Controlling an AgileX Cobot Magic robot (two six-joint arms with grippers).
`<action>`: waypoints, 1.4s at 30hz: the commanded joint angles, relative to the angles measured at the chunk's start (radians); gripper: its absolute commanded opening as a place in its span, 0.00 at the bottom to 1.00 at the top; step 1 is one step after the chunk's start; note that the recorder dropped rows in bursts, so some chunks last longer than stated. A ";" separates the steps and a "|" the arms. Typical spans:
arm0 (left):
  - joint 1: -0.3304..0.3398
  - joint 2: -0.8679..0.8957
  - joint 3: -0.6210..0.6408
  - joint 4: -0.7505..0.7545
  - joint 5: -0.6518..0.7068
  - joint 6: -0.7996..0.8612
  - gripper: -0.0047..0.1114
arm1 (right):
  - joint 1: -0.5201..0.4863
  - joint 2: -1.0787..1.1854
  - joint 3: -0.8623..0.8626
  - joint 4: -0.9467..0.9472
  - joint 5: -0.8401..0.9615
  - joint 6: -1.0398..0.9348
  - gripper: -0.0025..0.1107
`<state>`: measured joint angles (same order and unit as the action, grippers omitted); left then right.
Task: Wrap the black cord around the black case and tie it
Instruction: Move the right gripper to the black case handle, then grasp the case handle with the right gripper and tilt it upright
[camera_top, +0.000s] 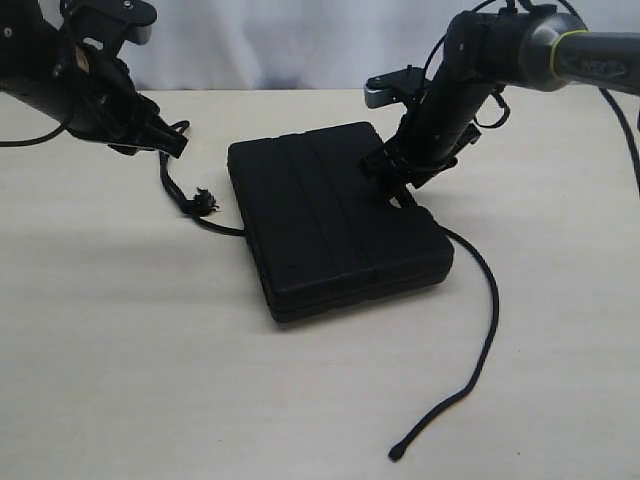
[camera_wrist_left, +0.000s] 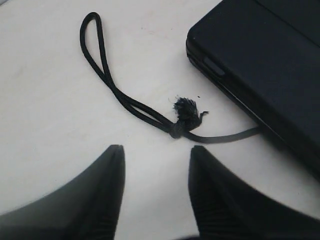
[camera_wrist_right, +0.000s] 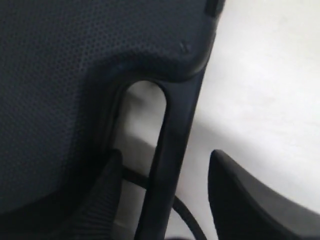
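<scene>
Black case (camera_top: 335, 225): laid flat on table (camera_top: 120, 350).
Black cord (camera_top: 487, 330): passed under case. Frayed knotted end (camera_wrist_left: 187, 111) is seen just off one side of case; plain tip is laid well off opp. side.
L gripper (camera_wrist_left: 155, 150): jaws held apart, nothing between. Frayed end is found just ahead of tips, near case edge.
R gripper (camera_wrist_right: 165, 160): jaws held apart, set astride case's handle bar, one finger in slot; not clamped.

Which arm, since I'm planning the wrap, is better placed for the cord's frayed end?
Left: left gripper, open, faces the black cord's frayed end nearby; right gripper straddles the black case's handle.
</scene>
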<state>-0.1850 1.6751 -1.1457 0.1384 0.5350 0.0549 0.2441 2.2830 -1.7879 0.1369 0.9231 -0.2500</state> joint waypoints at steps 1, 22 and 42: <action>-0.002 0.002 -0.008 -0.028 -0.004 0.003 0.45 | 0.000 0.022 -0.005 -0.007 -0.039 0.017 0.44; -0.002 0.012 0.005 -0.028 -0.029 0.003 0.45 | 0.002 -0.264 -0.008 0.086 0.101 0.114 0.06; -0.002 0.012 0.005 -0.054 -0.040 0.001 0.45 | 0.123 -0.415 -0.008 0.104 0.097 0.142 0.06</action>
<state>-0.1850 1.6852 -1.1421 0.1055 0.5102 0.0570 0.3483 1.8874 -1.7892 0.2409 1.0617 -0.1239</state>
